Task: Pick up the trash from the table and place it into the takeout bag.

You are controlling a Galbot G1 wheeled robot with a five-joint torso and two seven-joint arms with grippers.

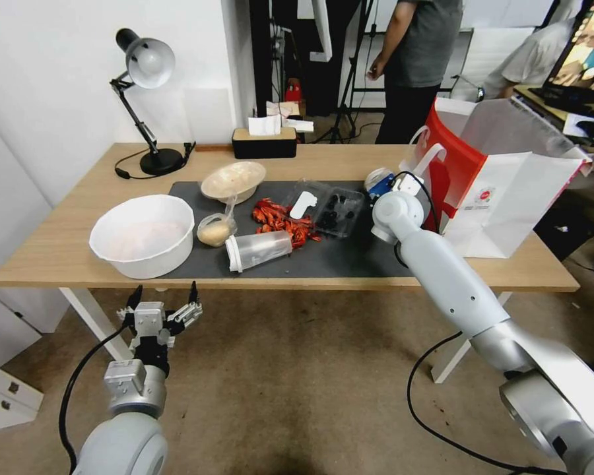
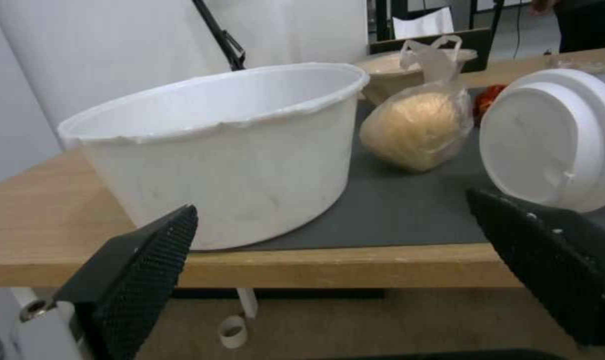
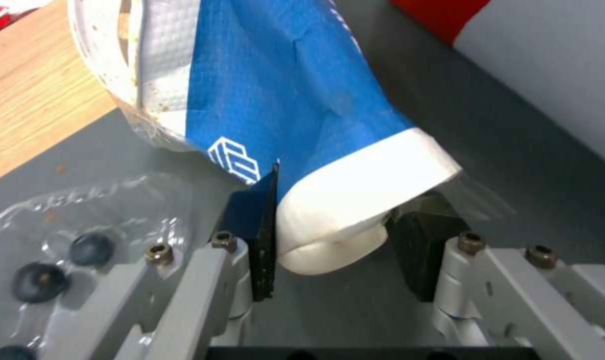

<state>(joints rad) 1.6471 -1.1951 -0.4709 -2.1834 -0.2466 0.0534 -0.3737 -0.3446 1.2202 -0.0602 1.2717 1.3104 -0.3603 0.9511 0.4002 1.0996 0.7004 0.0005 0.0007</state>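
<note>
Blue-and-white paper is sitting crushed between the pads of the right gripper (image 3: 332,240): the paper cup (image 3: 302,125) is lying on its side on the dark grey mat (image 1: 350,257), its white base end pinched by the closed fingers, its open mouth pointing away toward the bench (image 1: 59,244) wood. Just beside it, the red-and-white takeout bag (image 1: 508,198) is standing upright at the right end of the bench, mouth gaping. A clear clamshell tray (image 3: 82,230) next to the cup is holding a few dark berries. Further left, red shells (image 1: 280,221) are lying loose on the mat, a clear plastic tumbler (image 1: 261,249) with a white lid is lying on its side, a small clear bag (image 2: 416,127) is holding beige food, and a shallow beige bowl (image 1: 233,179) is sitting behind it. A large white bowl (image 2: 236,150) is resting at the mat's left edge. The left gripper (image 1: 164,310) is held level in front of the bench's front edge, fingers spread wide and holding nothing.
</note>
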